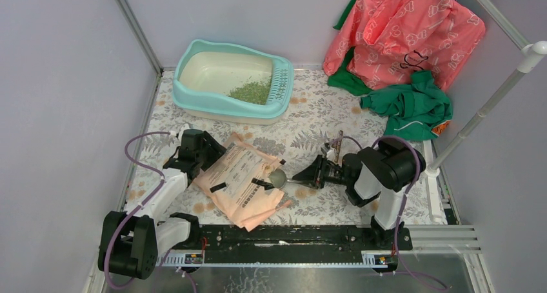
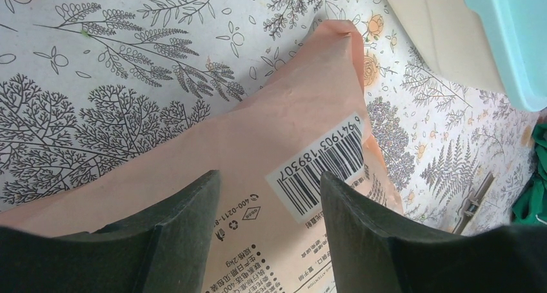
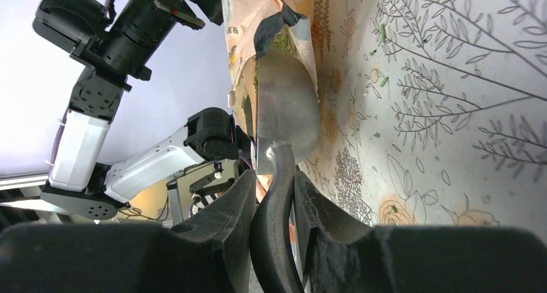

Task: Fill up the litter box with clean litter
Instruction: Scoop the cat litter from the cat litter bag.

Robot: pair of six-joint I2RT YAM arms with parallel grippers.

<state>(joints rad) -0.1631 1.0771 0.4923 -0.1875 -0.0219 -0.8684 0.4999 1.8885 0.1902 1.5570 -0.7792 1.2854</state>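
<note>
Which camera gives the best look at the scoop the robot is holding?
The right wrist view: the scoop fills the middle, bowl at the paper bag's mouth, handle clamped in the right gripper. The top external view shows it only as a small grey blob. The left wrist view misses it.

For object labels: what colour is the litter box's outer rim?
Light teal on the litter box rim; the top external view shows it best.

Litter box [image 1: 213, 106]: set at the far left of the table [image 1: 322, 112].
Clean litter [image 1: 253, 91]: heaped in the box, at its right end.
Bag [image 1: 242, 177]: laid flat at near centre, before the box.
Scoop [image 1: 278, 177]: placed at the bag's right edge, seemingly in its mouth.
Clothes [image 1: 406, 102]: piled in the far right corner.
</note>
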